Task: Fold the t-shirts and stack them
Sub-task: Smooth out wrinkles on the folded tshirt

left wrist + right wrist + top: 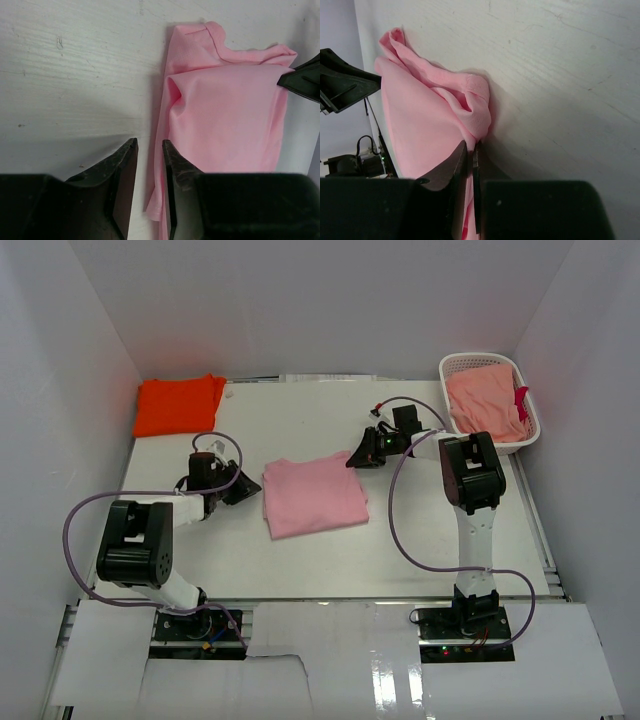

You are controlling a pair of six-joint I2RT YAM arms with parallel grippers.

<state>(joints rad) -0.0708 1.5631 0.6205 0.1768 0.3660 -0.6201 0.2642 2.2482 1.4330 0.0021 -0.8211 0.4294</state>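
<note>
A light pink t-shirt (312,495) lies folded in a rough square mid-table. My right gripper (358,455) is at its far right corner, shut on a bunched fold of the cloth (475,107), jaws pressed together (471,145). At the shirt's left edge sits my left gripper (240,485), its fingers apart (149,145); a loose pink edge (156,200) lies on the table between them, not pinched. The bright orange t-shirt (178,405) rests folded in the far left corner.
A white lattice basket (455,365) at the far right holds salmon-pink cloth (487,400). White walls close in the table on three sides. The right gripper's tip (302,80) shows across the shirt in the left wrist view.
</note>
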